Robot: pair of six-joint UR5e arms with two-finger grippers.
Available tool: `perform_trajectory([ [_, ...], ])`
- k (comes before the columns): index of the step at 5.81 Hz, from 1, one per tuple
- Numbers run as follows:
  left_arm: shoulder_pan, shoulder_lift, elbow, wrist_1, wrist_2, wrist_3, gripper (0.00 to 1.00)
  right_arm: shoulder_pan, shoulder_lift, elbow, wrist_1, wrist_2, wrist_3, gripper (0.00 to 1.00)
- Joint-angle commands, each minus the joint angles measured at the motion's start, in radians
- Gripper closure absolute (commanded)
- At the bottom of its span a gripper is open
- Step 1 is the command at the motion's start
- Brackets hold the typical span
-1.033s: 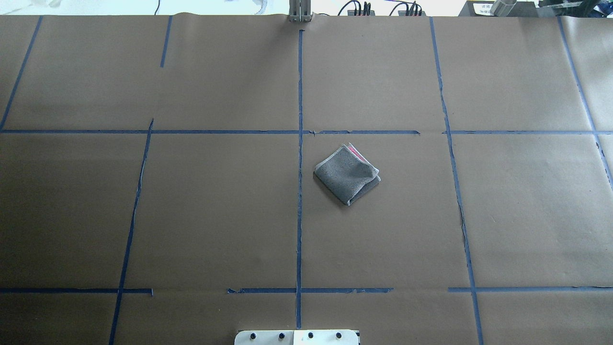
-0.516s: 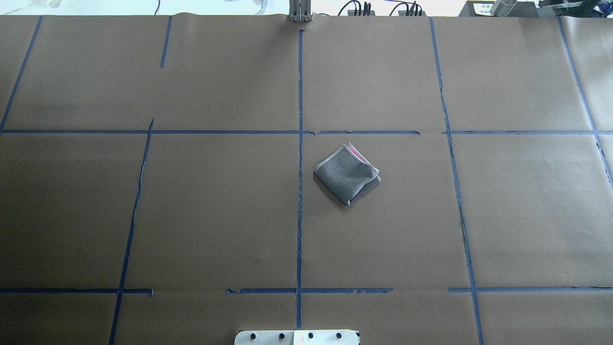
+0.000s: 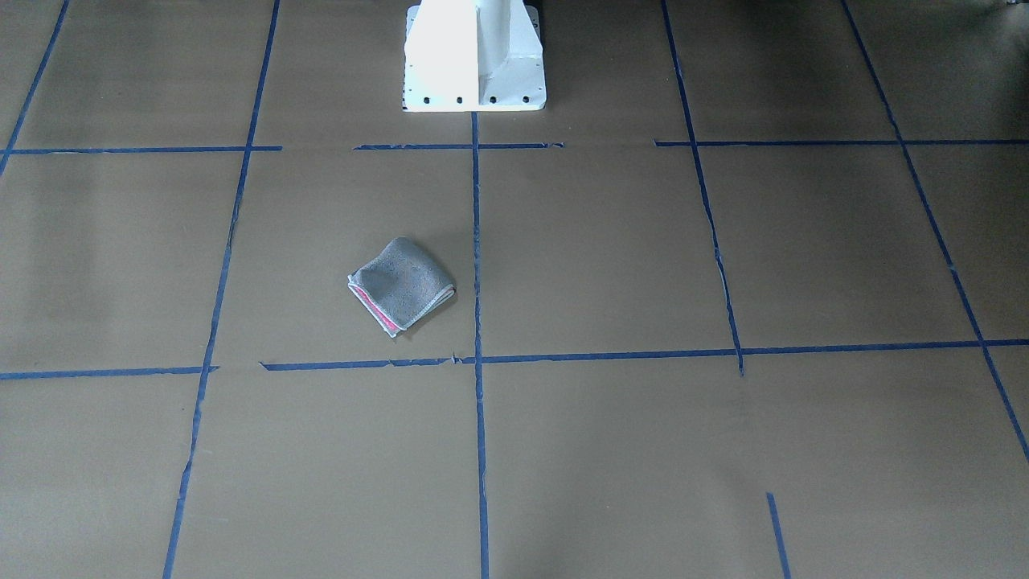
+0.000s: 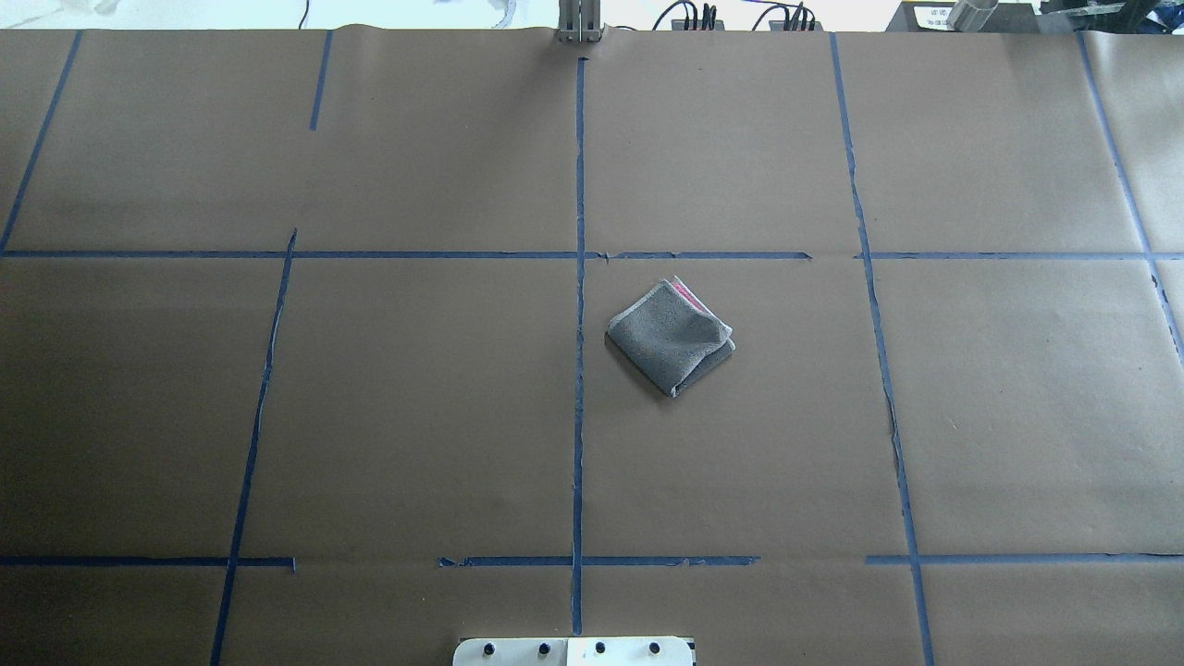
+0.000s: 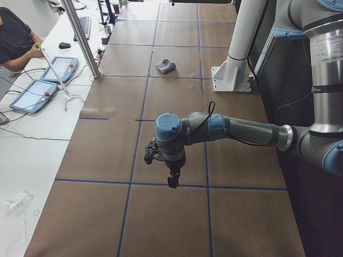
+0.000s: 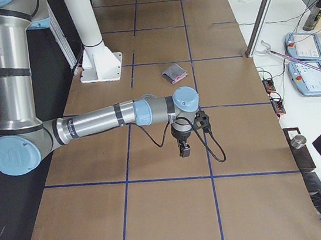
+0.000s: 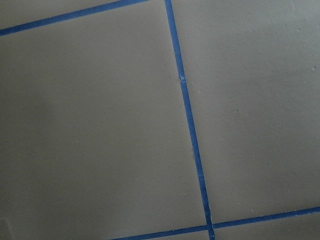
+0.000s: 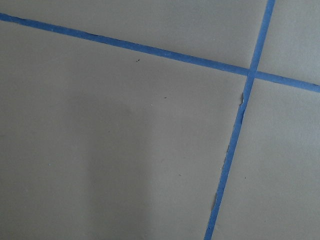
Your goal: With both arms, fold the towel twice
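The towel (image 4: 671,335) lies folded into a small square on the brown paper, just right of the centre tape line. Its dark grey face is up and a strip of pink shows at its far edge. It also shows in the front-facing view (image 3: 400,285), the left view (image 5: 165,66) and the right view (image 6: 173,71). My left gripper (image 5: 172,181) hangs over bare table at the left end, far from the towel. My right gripper (image 6: 184,149) hangs over bare table at the right end. I cannot tell whether either is open or shut. Both wrist views show only paper and blue tape.
The white pedestal base (image 3: 474,56) stands at the table's near middle edge. A metal post (image 5: 80,37) rises at the far edge. A seated operator (image 5: 16,32) and tablets (image 5: 32,93) are at a side table beyond it. Blue tape lines (image 4: 579,370) grid the paper.
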Motion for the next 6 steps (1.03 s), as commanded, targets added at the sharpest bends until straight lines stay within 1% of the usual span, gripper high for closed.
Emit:
perform_trajectory([
  [1, -0.001, 0.002, 0.054, -0.066, -0.014, 0.001, 0.00, 0.000, -0.019, -0.002, 0.006, 0.005, 0.002, 0.00],
  [2, -0.001, 0.000, 0.062, -0.071, -0.014, -0.007, 0.00, 0.000, -0.021, 0.001, 0.006, 0.025, 0.000, 0.00],
  [3, 0.002, -0.008, 0.083, -0.071, -0.016, -0.008, 0.00, -0.001, -0.018, -0.008, 0.004, 0.025, -0.001, 0.00],
  [4, 0.002, -0.026, 0.087, -0.063, -0.039, -0.010, 0.00, 0.000, -0.012, -0.005, -0.003, 0.028, -0.001, 0.00],
  [5, 0.002, -0.047, 0.100, -0.059, -0.107, -0.052, 0.00, 0.000, -0.021, -0.002, -0.005, 0.029, -0.003, 0.00],
  [6, 0.004, -0.048, 0.093, -0.068, -0.105, -0.126, 0.00, 0.017, -0.038, -0.018, -0.006, 0.028, -0.003, 0.00],
])
